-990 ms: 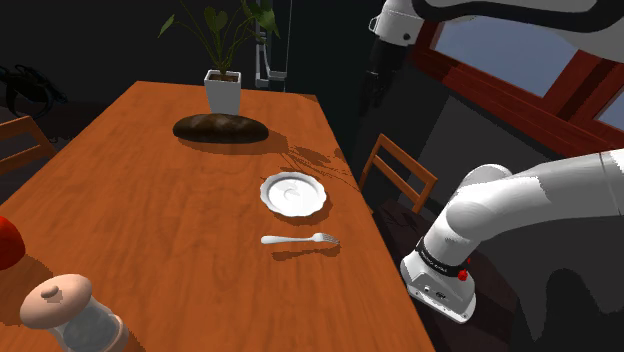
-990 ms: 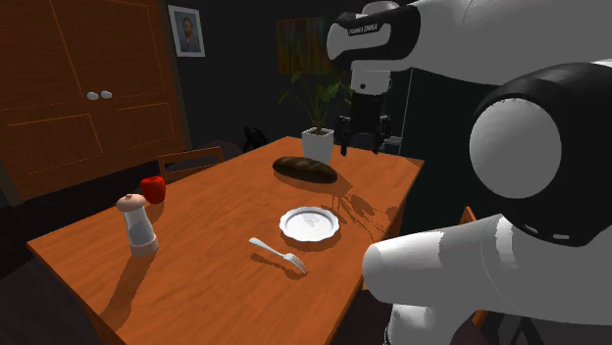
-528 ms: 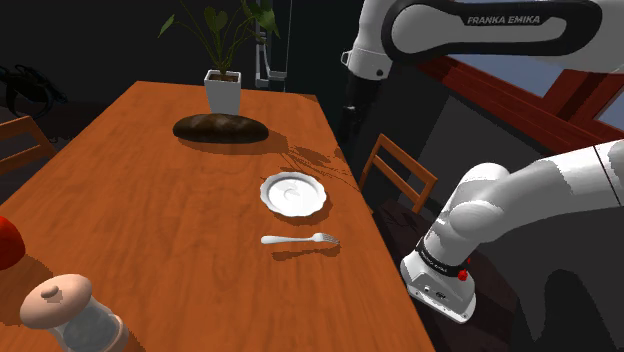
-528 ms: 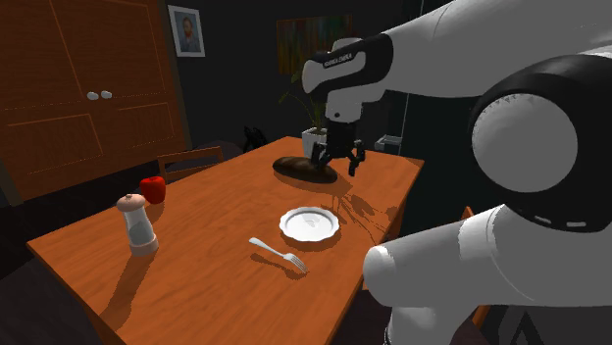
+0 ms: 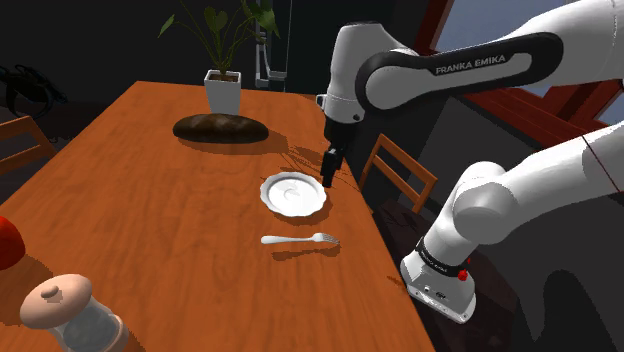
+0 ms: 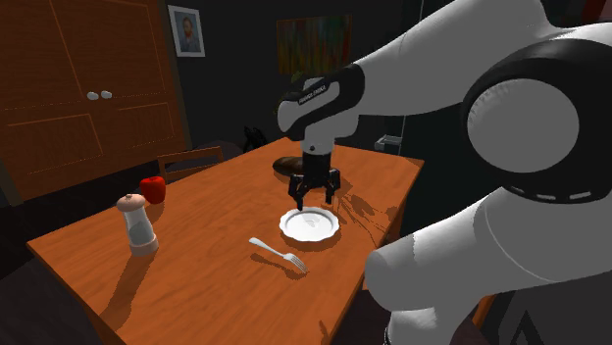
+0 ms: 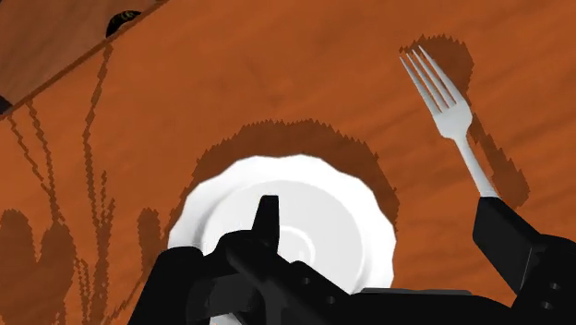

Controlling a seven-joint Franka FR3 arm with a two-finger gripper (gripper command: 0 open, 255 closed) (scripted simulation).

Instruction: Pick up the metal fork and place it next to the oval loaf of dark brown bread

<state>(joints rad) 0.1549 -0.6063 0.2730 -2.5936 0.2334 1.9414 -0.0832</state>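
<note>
A silver fork lies flat on the orange wooden table, just in front of a small white plate. The dark brown oval loaf rests at the far end by a plant pot; in the second exterior view the loaf is partly hidden by the arm. My black gripper hangs open just above the plate, pointing down. In the wrist view the gripper has its fingers apart over the plate, and the fork lies beyond one finger.
A potted plant stands behind the loaf. A shaker and a red apple sit at the table's other end. Wooden chairs stand at both long sides.
The arm has swung down from high beside the plant to just above the plate, nearer the fork. Fork, loaf and plate have not moved.
</note>
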